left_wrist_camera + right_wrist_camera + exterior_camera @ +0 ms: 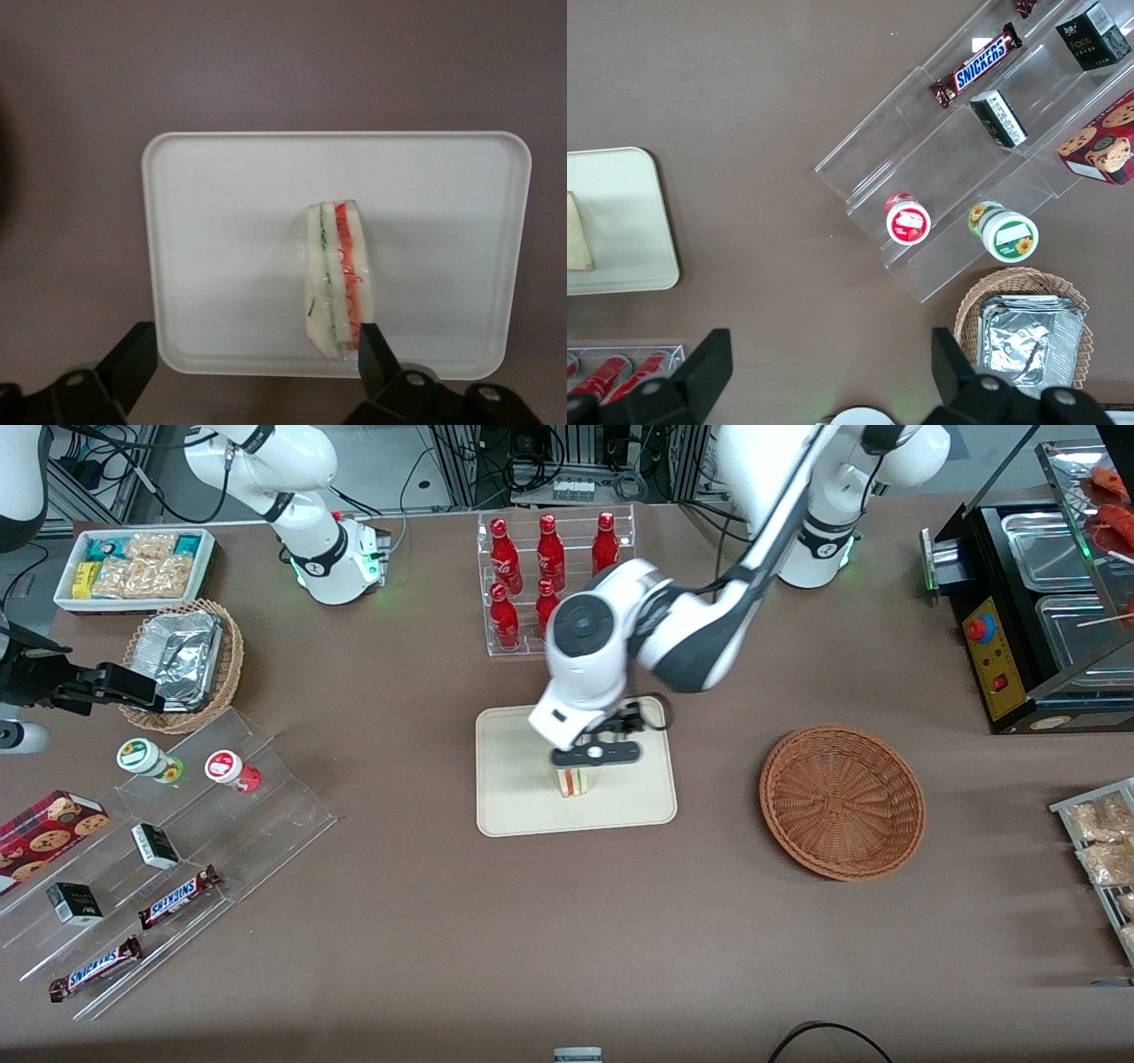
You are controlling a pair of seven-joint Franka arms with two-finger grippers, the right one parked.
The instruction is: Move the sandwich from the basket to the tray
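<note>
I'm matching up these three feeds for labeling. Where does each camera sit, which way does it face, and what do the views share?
Front view: high, facing both arms across the table; the gripper is above the sandwich on the tray, basket beside.
Left wrist view: looks straight down past open fingers at the sandwich and tray.
Right wrist view: looks down at the acrylic shelf; tray corner.
Shared: tray and sandwich in all.

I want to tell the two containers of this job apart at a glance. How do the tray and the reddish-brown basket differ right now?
The tray is flat, cream and rectangular with rounded corners; the basket is round, woven and reddish-brown. The tray holds the sandwich, standing on it under the open gripper; the basket holds nothing. The tray sits mid-table, the basket toward the working arm's end. Both are shallow and rest on the brown table.
</note>
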